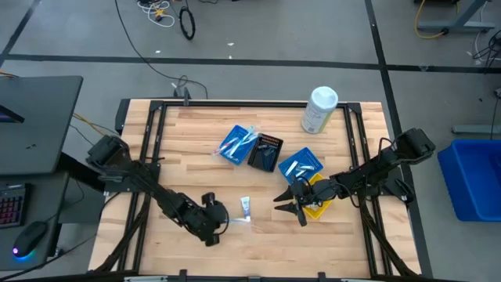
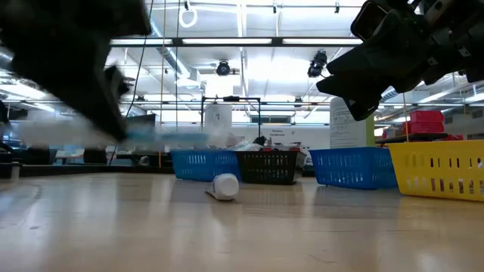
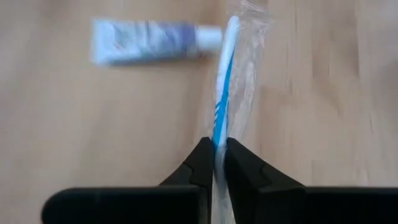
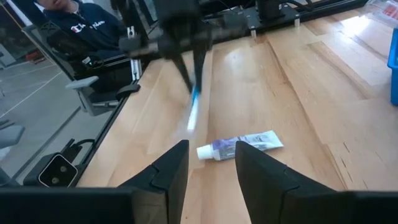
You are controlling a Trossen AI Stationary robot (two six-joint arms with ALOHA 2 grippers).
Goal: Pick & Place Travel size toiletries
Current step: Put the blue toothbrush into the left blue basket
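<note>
A blue-and-white toothbrush (image 3: pixel 224 81) in a clear wrapper sticks out ahead of my left gripper (image 3: pixel 216 163), which is shut on it near the table's near edge (image 1: pixel 213 221). A small white toothpaste tube (image 1: pixel 245 207) lies flat on the wood just beyond the brush, seen in the low view (image 2: pixel 224 185) and the right wrist view (image 4: pixel 242 146). My right gripper (image 1: pixel 286 205) hangs open over the table beside the yellow tray (image 1: pixel 319 205), its fingers (image 4: pixel 171 168) pointing toward the tube and touching nothing. More toiletries lie in the blue trays (image 1: pixel 237 143). My left gripper pinches the toothbrush's handle (image 3: pixel 216 134), wrapper and all, between its two fingers. The fingers lie along the brush, which runs straight out past their tips toward the table's right. The low view shows the toothbrush (image 2: pixel 170 137) lifted clear of the table and roughly level.
A black tray (image 1: pixel 264 151) stands between two blue trays, the second (image 1: pixel 301 164) next to the yellow one. A big white canister (image 1: pixel 319 110) stands at the far right. A dark frame rims the table. Bare wood lies at the left and near side. A seated person (image 4: pixel 87 25) shows beyond the table.
</note>
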